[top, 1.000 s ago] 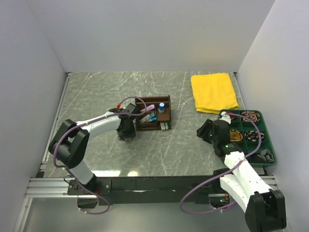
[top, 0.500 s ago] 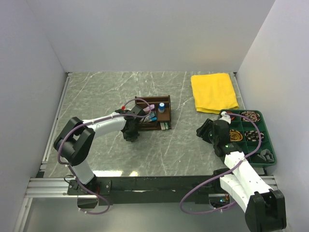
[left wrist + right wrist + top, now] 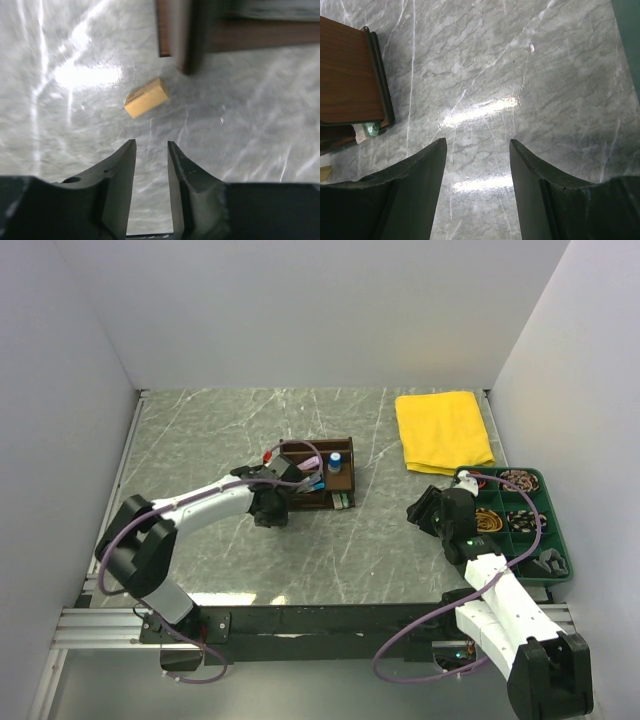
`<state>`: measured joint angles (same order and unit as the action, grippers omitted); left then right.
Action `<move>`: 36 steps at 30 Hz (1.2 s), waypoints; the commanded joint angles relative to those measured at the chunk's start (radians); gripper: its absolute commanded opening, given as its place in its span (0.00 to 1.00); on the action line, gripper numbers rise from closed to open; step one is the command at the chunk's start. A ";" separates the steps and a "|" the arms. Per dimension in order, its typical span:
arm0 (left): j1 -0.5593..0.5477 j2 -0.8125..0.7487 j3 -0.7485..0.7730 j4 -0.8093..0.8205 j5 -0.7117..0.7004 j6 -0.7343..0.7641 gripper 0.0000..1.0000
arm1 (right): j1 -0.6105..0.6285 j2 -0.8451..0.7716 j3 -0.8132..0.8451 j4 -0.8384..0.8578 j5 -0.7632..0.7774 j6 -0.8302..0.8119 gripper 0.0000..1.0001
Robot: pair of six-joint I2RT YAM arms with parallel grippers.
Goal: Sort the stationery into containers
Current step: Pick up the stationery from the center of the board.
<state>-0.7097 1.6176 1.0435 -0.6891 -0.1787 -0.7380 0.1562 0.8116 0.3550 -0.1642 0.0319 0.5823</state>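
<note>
The left gripper [image 3: 151, 145] points down at the table with its two dark, wedge-shaped fingers parted by only a narrow gap and nothing between them. One tan eraser [image 3: 146, 97], a small smooth block, lies loose and slightly askew on the table [image 3: 200, 440] just ahead of the fingertips, clear of both. Just beyond the eraser is the corner of the one dark brown wooden organiser [image 3: 190, 35], close to it but not touching. From above, this organiser [image 3: 318, 475] sits near the middle of the table with the left gripper against its near-left side. It holds one small blue-capped bottle [image 3: 335, 460] upright in a back compartment and a few slim pens leaning beside it, too small to count. The right gripper [image 3: 478, 145] hovers over bare table with its two fingers spread wide, gripping nothing. Its camera catches the organiser's side and a green-tipped white item [image 3: 367, 129] at its foot. To the right stands one dark green plastic tray [image 3: 558, 532], divided into compartments, several holding coiled bands. One folded yellow cloth [image 3: 443, 430] lies flat behind the tray. The table is glossy grey marble-patterned stone with white veins.
</note>
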 commanded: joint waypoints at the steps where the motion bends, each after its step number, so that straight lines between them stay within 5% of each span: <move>1: -0.002 -0.126 0.010 0.043 0.016 0.267 0.37 | -0.009 -0.006 0.024 0.025 -0.004 -0.010 0.61; 3: -0.002 -0.143 -0.025 0.101 0.047 0.363 0.32 | -0.009 -0.002 0.024 0.025 -0.007 -0.012 0.61; 6: -0.002 -0.151 -0.066 0.163 0.169 0.564 0.08 | -0.009 0.004 0.021 0.029 -0.015 -0.010 0.61; 9: -0.002 -0.151 -0.108 0.195 0.225 0.676 0.05 | -0.007 0.011 0.022 0.031 -0.018 -0.007 0.61; 11: -0.002 -0.183 -0.132 0.223 0.226 0.727 0.08 | -0.009 0.008 0.022 0.031 -0.020 -0.010 0.61; 13: -0.002 -0.200 -0.158 0.263 0.194 0.773 0.28 | -0.009 0.008 0.018 0.032 -0.021 -0.009 0.61; 17: -0.002 -0.206 -0.192 0.283 0.182 0.805 0.42 | -0.009 0.009 0.016 0.040 -0.023 -0.007 0.61; 36: 0.004 -0.137 -0.237 0.410 0.125 0.875 0.43 | -0.009 0.008 0.012 0.042 -0.017 -0.009 0.61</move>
<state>-0.7101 1.4609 0.8059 -0.3286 -0.0540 0.1177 0.1562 0.8207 0.3550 -0.1570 0.0097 0.5823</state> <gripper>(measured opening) 0.434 0.612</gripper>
